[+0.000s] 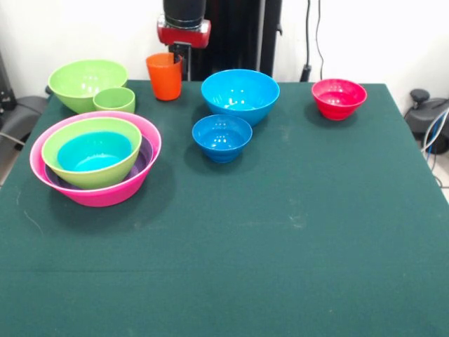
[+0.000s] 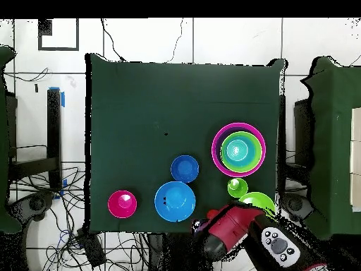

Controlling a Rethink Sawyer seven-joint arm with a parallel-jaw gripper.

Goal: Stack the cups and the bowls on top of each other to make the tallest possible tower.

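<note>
So the table is this big green-covered thing, and most of it sits bare in the lower half of the front view. Biggest item: the pink bowl at the left, already holding a purple bowl, a lime bowl and a teal-blue bowl nested inside, so that's the tower base. Above it, upper left, there's the other lime bowl with the small light green cup touching its front. Middle top: large blue bowl, the smaller blue bowl just below it, and the little red bowl off at upper right.

The orange cup stands upright at the top, and the pincer hangs right at its rim (I honestly can't tell if it's apart or clamped on the cup).

My guess: all this glossy plastic is light, stiff and slippery, so pinching the cup's thin wall at the rim looks safest.
</note>
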